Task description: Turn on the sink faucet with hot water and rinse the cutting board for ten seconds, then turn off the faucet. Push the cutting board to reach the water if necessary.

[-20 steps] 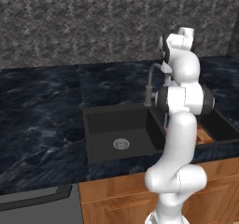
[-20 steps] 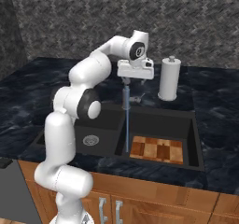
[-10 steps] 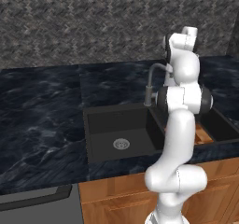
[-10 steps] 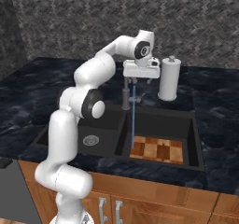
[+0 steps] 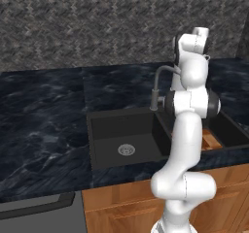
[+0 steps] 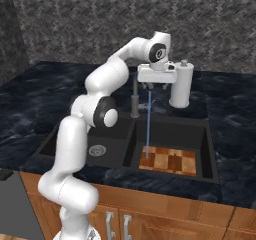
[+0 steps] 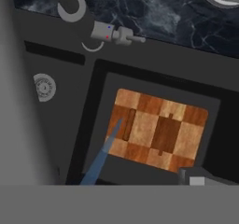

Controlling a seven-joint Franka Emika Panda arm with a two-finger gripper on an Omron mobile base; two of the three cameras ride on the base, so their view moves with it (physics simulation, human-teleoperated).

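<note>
The black sink [image 6: 210, 134] has two basins. The wooden cutting board [image 6: 169, 160] lies flat in the right basin. The grey faucet [image 6: 135, 98] rises behind the divider, its spout [image 5: 165, 69] curving right toward my hand. A thin blue stream of water [image 6: 148, 124] falls onto the board's left part. My gripper [image 6: 156, 86] hovers open over the right basin at the spout's end, with nothing held. In the hand view the cutting board [image 7: 156, 127] sits below, the water [image 7: 105, 153] strikes its left edge, and the faucet lever [image 7: 116, 33] points right.
A white upright cylinder with a knob top [image 6: 180, 84] stands on the counter just right of my hand. The left basin holds a round silver drain [image 5: 126, 149]. Dark marbled countertop [image 5: 44, 125] surrounds the sink, with a stone wall behind.
My hand has moved right over the right basin, and the spout swung with it. The water stream shifted from near the divider onto the cutting board.
</note>
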